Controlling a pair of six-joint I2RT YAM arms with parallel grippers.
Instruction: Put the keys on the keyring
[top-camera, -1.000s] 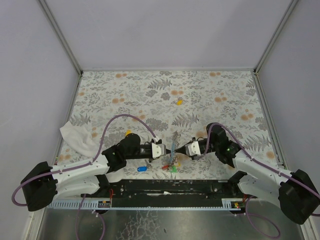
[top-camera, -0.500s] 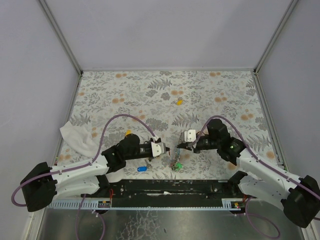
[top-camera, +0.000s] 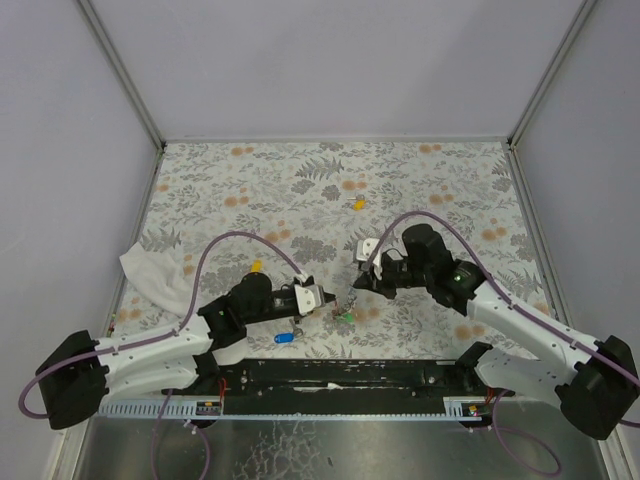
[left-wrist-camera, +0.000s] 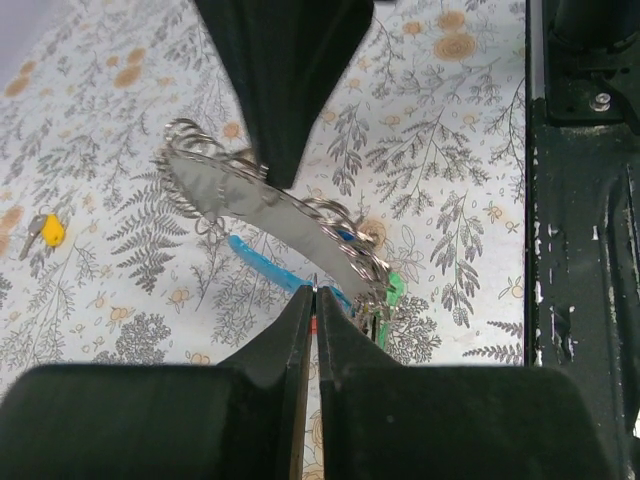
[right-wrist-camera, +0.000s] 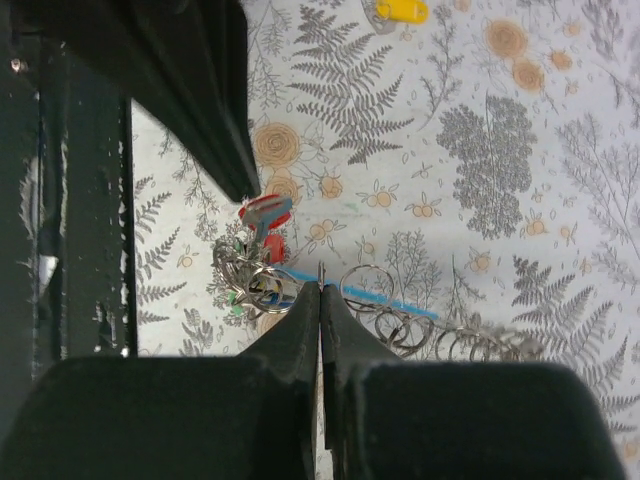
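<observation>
The keyring (left-wrist-camera: 300, 215) is a coiled silver cord with a light-blue end piece (left-wrist-camera: 262, 266), held stretched well above the table. My left gripper (left-wrist-camera: 316, 292) is shut on a red-headed key at its near end. A cluster of keys (right-wrist-camera: 252, 280) hangs there, red heads (right-wrist-camera: 266, 212) and a green one (left-wrist-camera: 394, 290) showing. My right gripper (right-wrist-camera: 321, 284) is shut on a wire loop of the same keyring beside the coils (right-wrist-camera: 440, 335). In the top view the two grippers (top-camera: 328, 302) (top-camera: 353, 289) are a little apart over the cluster (top-camera: 347, 316). A loose blue key (top-camera: 284, 337) lies near the front edge.
A yellow key (top-camera: 357, 203) lies mid-table and another (top-camera: 256, 267) beside the left arm. A crumpled white cloth (top-camera: 150, 272) sits at the left edge. The black base rail (top-camera: 340, 375) runs along the near side.
The right arm has turned, its gripper now tilted over the keyring. The cord and key cluster have been drawn together; the left gripper shifted slightly to the left.
</observation>
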